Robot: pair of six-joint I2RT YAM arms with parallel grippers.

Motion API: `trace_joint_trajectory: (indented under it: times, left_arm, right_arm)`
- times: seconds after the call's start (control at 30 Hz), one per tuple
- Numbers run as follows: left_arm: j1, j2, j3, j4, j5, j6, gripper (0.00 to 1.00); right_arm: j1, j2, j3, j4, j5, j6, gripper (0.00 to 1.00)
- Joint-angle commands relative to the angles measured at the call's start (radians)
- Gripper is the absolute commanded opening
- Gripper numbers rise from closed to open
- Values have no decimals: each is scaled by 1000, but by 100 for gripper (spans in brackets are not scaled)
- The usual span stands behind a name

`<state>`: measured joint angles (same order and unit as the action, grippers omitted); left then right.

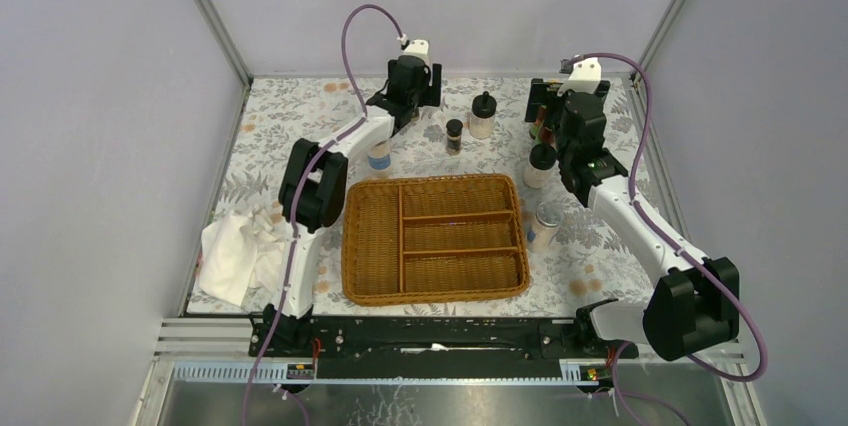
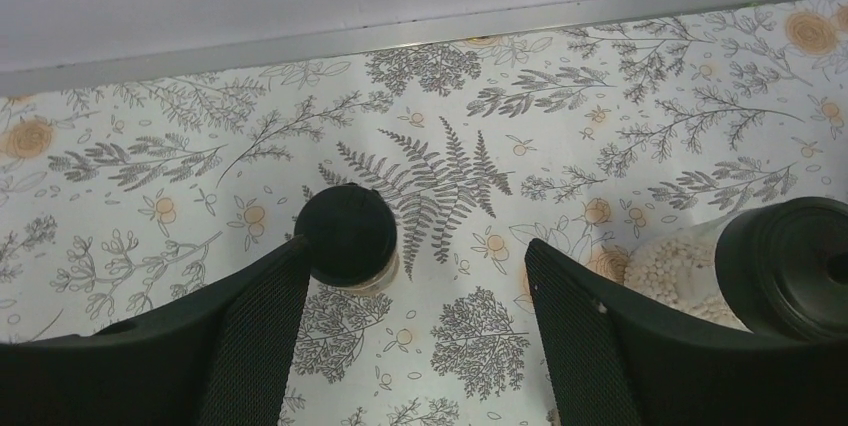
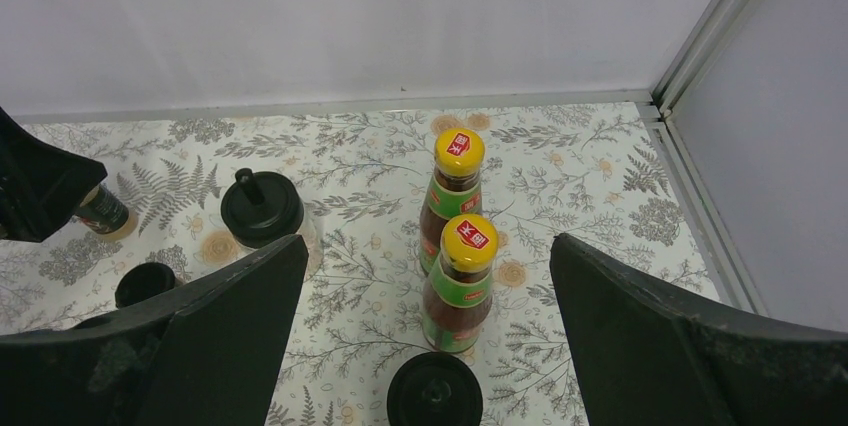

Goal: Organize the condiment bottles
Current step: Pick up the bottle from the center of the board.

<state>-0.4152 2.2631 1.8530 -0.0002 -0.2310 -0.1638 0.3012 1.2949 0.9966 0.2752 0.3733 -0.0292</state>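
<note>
Upright near the far right corner: two yellow-capped red-green bottles (image 3: 465, 286), one just behind the other, seen between the widely spread fingers of the right gripper (image 3: 428, 246), neither touched. Just in front of them, a cream jar (image 3: 435, 391) with a black knobbed lid. Under the left gripper (image 2: 415, 266), likewise spread apart and holding nothing, a dark black-capped jar (image 2: 346, 236) just beside one finger. Nearer the arm bases, a divided wicker basket (image 1: 436, 183), a silver-lidded shaker (image 1: 545, 227) just beside its right edge.

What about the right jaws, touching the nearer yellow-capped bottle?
Apart. Right wrist view: cloth shows either side between the nearer yellow-capped bottle and open right gripper.
</note>
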Motion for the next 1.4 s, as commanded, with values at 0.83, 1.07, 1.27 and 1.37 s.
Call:
trace_joint_trajectory:
  times: [0.83,1.07,1.27,1.37]
  left_arm:
    - [38,117,186,-201,-63,-97,82]
    - [36,131,199,-197,-71,-94,77]
    - [35,135,198,-178,-80,-89,73]
    - [36,140,198,-176,-82,-87,72]
  right_arm:
    - [9,12,1,43,-27,9,100]
    - [10,19,0,46,-33,12,100]
    - [9,24,0,49,-34,12,100]
    - [9,27,1,50,-34,14,100]
